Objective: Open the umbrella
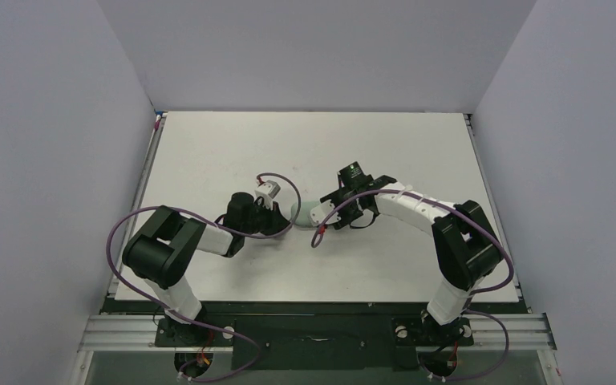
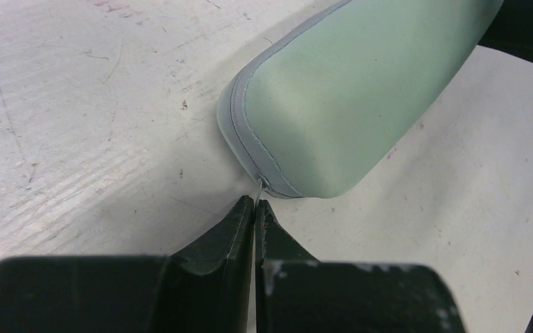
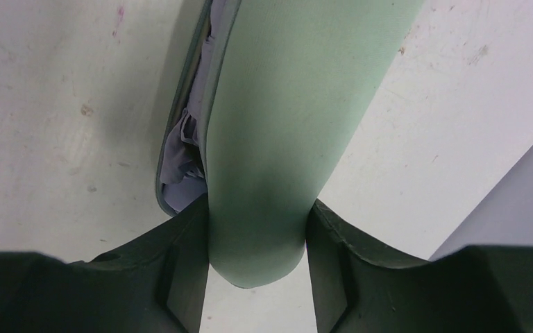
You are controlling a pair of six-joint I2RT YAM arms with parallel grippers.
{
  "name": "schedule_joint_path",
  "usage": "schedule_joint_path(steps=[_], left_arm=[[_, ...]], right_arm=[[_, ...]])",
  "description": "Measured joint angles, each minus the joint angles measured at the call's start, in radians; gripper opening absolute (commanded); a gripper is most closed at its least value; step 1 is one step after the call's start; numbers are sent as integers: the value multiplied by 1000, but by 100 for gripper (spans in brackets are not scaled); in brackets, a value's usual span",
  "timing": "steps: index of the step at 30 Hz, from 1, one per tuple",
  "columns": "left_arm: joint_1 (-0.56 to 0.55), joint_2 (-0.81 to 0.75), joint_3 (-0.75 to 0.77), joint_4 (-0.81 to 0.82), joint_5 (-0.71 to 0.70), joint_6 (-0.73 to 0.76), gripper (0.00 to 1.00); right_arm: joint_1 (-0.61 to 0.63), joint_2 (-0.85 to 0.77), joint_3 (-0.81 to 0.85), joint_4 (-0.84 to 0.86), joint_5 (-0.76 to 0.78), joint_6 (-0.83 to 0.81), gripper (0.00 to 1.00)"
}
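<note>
We are looking into a robotics lab, at a purpose-built test cell. Plain pale grey panels point(image 1: 313, 56) are closing in a white bench point(image 1: 233, 144) on three sides. Two jointed machines, the left arm point(image 1: 168, 257) and the right arm point(image 1: 457, 249), are standing mounted at its near edge, by a frame of slotted aluminium rail point(image 1: 120, 333), with purple cables point(image 1: 114, 234) looping off them. From the left wrist camera we are also seeing black fingers point(image 2: 222, 243) hanging over a bench top that is showing scuffs and scratches.

Umbrella point(image 3: 179, 151) mostly hidden inside case point(image 3: 271, 125); case's far end cut off.
</note>
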Motion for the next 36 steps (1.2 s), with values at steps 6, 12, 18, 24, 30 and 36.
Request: schedule_joint_path(steps=[6, 12, 18, 24, 30, 36], left_arm=[[-14, 0, 0, -16, 19, 2, 0], [-23, 0, -2, -6, 0, -30, 0], [-64, 1, -10, 11, -27, -76, 0], [-114, 20, -10, 51, -58, -111, 0], [-175, 34, -6, 79, -97, -118, 0], [-224, 53, 5, 104, -130, -110, 0]], right_arm=[[-6, 37, 41, -23, 5, -172, 63], [-36, 53, 95, -73, -39, -114, 83], [-140, -33, 105, -88, -80, 142, 83], [-223, -121, 162, -106, -93, 696, 81], [-269, -100, 143, -74, -137, 1372, 81], [-257, -61, 56, 9, -146, 1843, 87]])
